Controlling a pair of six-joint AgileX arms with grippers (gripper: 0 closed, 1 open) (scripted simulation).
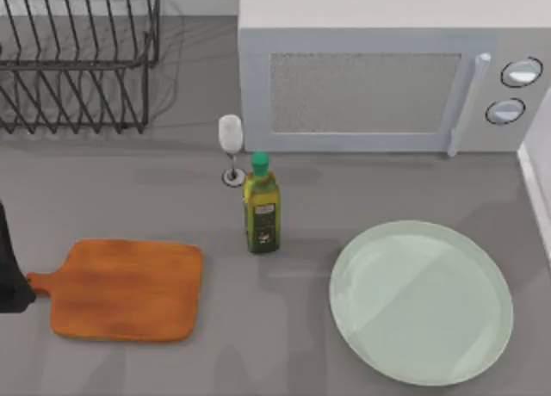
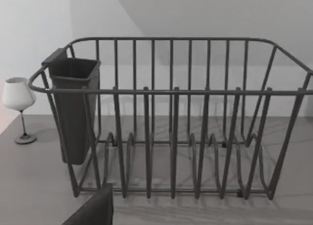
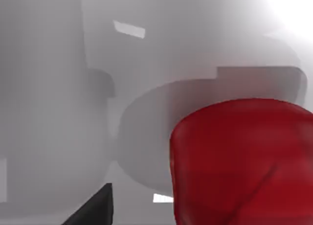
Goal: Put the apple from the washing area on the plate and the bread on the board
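Note:
In the right wrist view the glossy red apple [image 3: 244, 161] looms very close, resting in a pale grey basin with a round recess behind it. My right gripper [image 3: 161, 216] is open right at the apple, with one dark finger [image 3: 95, 205] beside it and apart from it. The orange-brown board [image 1: 129, 288] lies at the front left of the table. At the front right lies the mint-green plate [image 1: 422, 301], with nothing on it. The bread is out of view. My left arm [image 1: 9, 271] is parked at the left edge, beside the board's handle, its gripper [image 2: 156, 219] open.
A green oil bottle [image 1: 261, 205] and a wine glass [image 1: 231, 146] stand between board and plate. The microwave [image 1: 387, 77] fills the back right. A black wire dish rack [image 1: 77, 60] with a dark cup holder [image 2: 73, 107] is at the back left.

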